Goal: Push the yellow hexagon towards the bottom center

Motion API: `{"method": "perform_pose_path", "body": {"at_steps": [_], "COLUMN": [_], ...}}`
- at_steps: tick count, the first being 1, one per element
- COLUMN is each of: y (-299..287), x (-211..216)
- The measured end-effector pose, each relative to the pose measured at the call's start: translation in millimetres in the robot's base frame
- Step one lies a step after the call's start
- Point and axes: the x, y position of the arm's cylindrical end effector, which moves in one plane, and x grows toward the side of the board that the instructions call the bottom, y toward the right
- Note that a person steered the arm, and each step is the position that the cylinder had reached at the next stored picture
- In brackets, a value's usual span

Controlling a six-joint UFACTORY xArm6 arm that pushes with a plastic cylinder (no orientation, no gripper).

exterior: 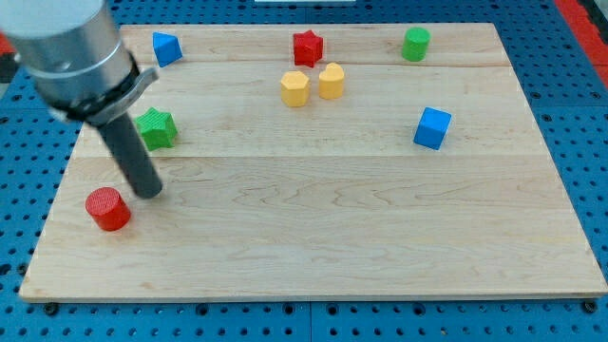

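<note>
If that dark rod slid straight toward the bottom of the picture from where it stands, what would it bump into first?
Probably nothing: my tip sits just right of and above the red cylinder, so it would likely slip past it over bare board, though the gap is narrow.

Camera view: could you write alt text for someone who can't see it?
My tip rests by a red cylinder at the wooden board's left, far from the yellow hexagon near the top centre.

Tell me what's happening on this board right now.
A robot arm with a dark rod is working a wooden board of coloured blocks. My tip sits at the view's left, between the green star and the red cylinder, far from the yellow hexagon near the top centre, which hasn't been pushed down yet.
</note>
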Motion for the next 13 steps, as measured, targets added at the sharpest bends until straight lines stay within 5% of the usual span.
{"method": "perform_pose_path", "body": {"at_steps": [3, 5, 7, 9, 13], "y": [56, 119, 146, 145, 257], "x": [-141, -173, -101, -110, -104]}}
